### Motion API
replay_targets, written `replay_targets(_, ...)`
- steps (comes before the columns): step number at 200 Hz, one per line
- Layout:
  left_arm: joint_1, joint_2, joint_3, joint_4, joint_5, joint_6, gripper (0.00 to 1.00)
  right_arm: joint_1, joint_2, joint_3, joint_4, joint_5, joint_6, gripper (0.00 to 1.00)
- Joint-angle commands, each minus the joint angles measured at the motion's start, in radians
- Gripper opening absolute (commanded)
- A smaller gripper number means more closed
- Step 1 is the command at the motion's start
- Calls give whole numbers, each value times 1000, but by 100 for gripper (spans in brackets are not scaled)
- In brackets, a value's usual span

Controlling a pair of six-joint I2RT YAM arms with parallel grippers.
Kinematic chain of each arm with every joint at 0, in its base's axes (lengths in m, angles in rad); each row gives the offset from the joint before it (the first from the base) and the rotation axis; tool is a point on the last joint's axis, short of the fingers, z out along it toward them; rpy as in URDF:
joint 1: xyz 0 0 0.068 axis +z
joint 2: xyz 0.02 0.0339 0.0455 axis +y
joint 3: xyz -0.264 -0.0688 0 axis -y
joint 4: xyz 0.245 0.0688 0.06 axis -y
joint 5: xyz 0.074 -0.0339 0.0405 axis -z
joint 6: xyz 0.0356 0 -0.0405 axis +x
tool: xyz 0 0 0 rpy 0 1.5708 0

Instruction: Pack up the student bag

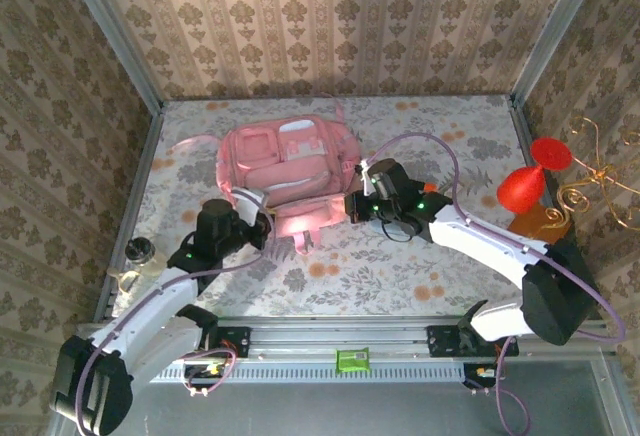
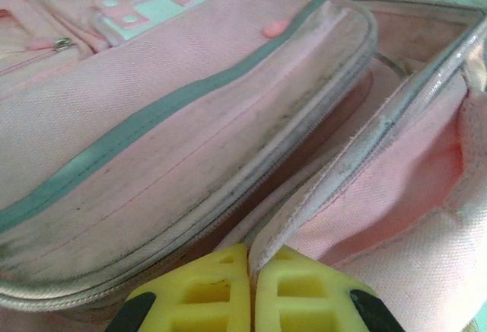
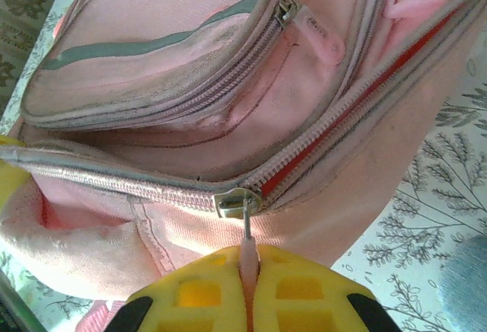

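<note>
From above, you see the student bag (image 1: 290, 161) lying flat on the flowered bench (image 1: 420, 266), with its front pockets facing up. Your left hand (image 1: 262, 224) sits at the bag's near-left corner and your right hand (image 1: 352, 206) at its near-right corner, both against the fabric. A clear bottle (image 1: 138, 261) with a dark cap stands well to the left of the bag, at the bench edge.

In the left wrist view, the bag (image 2: 175, 119) is close up. You see a front pocket with a grey stripe and, to its right, the main compartment gaping. Your left hand (image 2: 251, 290) is pinched tight on the compartment's rim (image 2: 365, 138), and the fabric edge rises from between the yellow fingertips (image 2: 205, 294).

In the right wrist view, your right hand (image 3: 249, 290) is clamped on the pink zipper pull (image 3: 248, 260). The pull hangs from the metal slider (image 3: 237, 202) on the bag (image 3: 152, 65). A red gap runs along the zipper to the right of the slider, and the bench (image 3: 434, 180) shows to the right of the bag.
</note>
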Motion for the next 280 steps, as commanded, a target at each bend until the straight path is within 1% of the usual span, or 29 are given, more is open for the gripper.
replay_targets(1,53,-24,21,-11,-170,-91,20,-32,-4,17,-36,-3,-22,0)
replay_targets(13,53,-27,44,-29,-112,-84,39,-31,-10,10,0,-73,-26,0)
replay_targets(26,42,-34,71,-41,-59,-87,53,-27,-13,6,36,-145,-23,0)
replay_targets(45,7,-48,110,-53,-44,-73,67,-24,-13,2,77,-216,-16,0)
replay_targets(48,-25,-49,116,-54,-43,-65,68,-23,-13,0,82,-225,-14,0)
replay_targets(57,-59,-43,136,-58,-40,-41,74,-20,-15,-2,99,-248,-10,0)
replay_targets(65,-89,-32,158,-70,-38,-17,76,-18,-17,-4,114,-266,-6,0)
replay_targets(90,-169,24,221,-116,-46,43,77,-7,-22,-4,144,-296,6,0)
replay_targets(115,-222,94,247,-110,0,97,77,-2,-28,-8,166,-320,18,0)
replay_targets(159,-231,203,257,-62,73,108,70,4,-38,-15,195,-343,37,0)
replay_targets(199,-236,303,296,-68,63,143,69,19,-22,-20,215,-365,41,0)
replay_targets(217,-236,334,303,-67,48,148,66,19,-23,-26,220,-367,43,0)
replay_targets(226,-235,347,305,-68,43,152,61,20,-24,-29,221,-366,43,0)
replay_targets(245,-235,361,308,-78,40,157,47,19,-31,-33,204,-343,37,0)
replay_targets(255,-232,358,303,-80,39,154,37,18,-37,-33,184,-313,33,0)
replay_targets(263,-228,351,299,-82,40,149,28,15,-39,-30,154,-278,30,0)
replay_targets(270,-221,345,294,-84,46,141,16,11,-36,-22,110,-233,29,0)
replay_targets(280,-204,332,285,-83,61,125,4,-1,-32,-17,44,-167,29,0)
